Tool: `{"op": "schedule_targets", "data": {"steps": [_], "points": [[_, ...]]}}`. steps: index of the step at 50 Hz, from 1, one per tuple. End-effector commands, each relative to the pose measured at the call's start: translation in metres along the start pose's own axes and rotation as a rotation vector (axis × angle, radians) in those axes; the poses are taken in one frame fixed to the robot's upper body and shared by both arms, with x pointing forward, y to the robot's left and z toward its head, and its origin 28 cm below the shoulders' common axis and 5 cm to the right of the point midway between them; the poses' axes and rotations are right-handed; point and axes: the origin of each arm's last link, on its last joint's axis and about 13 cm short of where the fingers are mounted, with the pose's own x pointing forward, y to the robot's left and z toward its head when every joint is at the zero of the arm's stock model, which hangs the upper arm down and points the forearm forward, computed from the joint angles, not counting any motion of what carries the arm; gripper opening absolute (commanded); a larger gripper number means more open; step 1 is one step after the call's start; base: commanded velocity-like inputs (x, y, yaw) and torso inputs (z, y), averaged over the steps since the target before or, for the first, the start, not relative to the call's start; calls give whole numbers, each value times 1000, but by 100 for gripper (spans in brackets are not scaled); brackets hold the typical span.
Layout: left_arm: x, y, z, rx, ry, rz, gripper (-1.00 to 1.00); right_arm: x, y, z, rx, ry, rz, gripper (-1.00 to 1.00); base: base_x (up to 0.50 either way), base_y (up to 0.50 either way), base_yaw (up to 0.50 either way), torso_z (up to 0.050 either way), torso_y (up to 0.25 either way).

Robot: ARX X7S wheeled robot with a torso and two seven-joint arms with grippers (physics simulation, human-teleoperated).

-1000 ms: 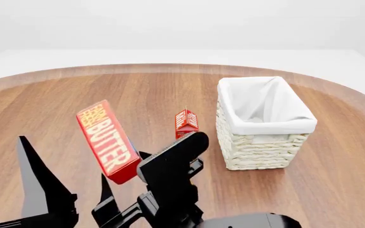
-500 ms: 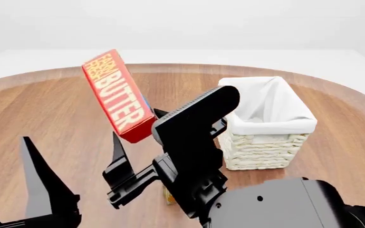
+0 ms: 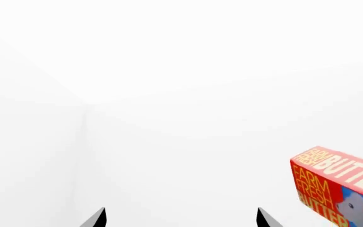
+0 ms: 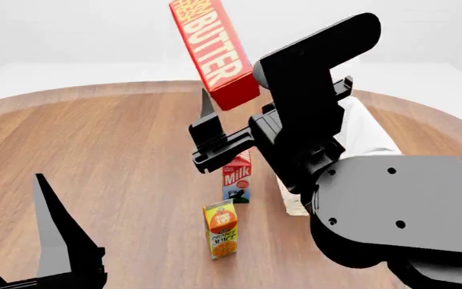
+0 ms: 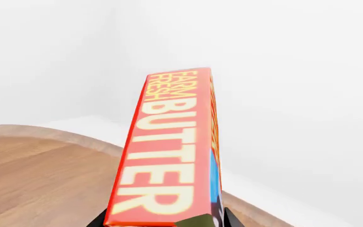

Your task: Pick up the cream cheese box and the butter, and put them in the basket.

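Observation:
The butter [image 4: 215, 51], a red-orange box with yellow lettering, hangs high above the table, tilted, with my right gripper [image 4: 231, 99] shut on its lower end. In the right wrist view the butter [image 5: 168, 151] runs lengthwise out from between the fingers of the right gripper [image 5: 162, 220]. My right arm hides most of the basket [image 4: 373, 133], leaving a strip of its white cloth lining showing to the butter's right. The left gripper [image 3: 180, 218] is open and empty, low at the front left, facing a white wall. The cream cheese box is out of view.
A red milk carton [image 4: 237, 174] and an orange juice carton [image 4: 221, 230] stand upright on the round wooden table [image 4: 110, 150], to the left of the basket. The right arm's large black body [image 4: 391, 211] fills the lower right of the head view.
My right gripper has carried the butter upward and to the right, toward the basket. The arm now covers most of the basket, and the milk and juice cartons show. The left arm barely moved.

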Motion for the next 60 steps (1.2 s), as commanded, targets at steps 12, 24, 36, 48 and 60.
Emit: {"op": "schedule_targets", "data": {"steps": [12, 24, 36, 48, 60], "points": [[2, 0, 1, 11, -32, -1, 100, 24, -89, 63, -145, -116, -334, -100, 0, 0, 0, 0, 1], [1, 0, -1, 13, -31, -2, 100, 28, -105, 73, -169, -114, -393, -100, 0, 0, 0, 1, 2], [1, 0, 0, 14, -31, -4, 100, 36, -117, 83, -186, -84, -401, -100, 0, 0, 0, 0, 2], [1, -1, 1, 13, -29, -9, 100, 52, -132, 95, -223, 12, -342, -100, 0, 0, 0, 1, 1], [2, -1, 2, 12, -29, -10, 100, 68, -160, 105, -227, 51, -441, -100, 0, 0, 0, 0, 2]]}}
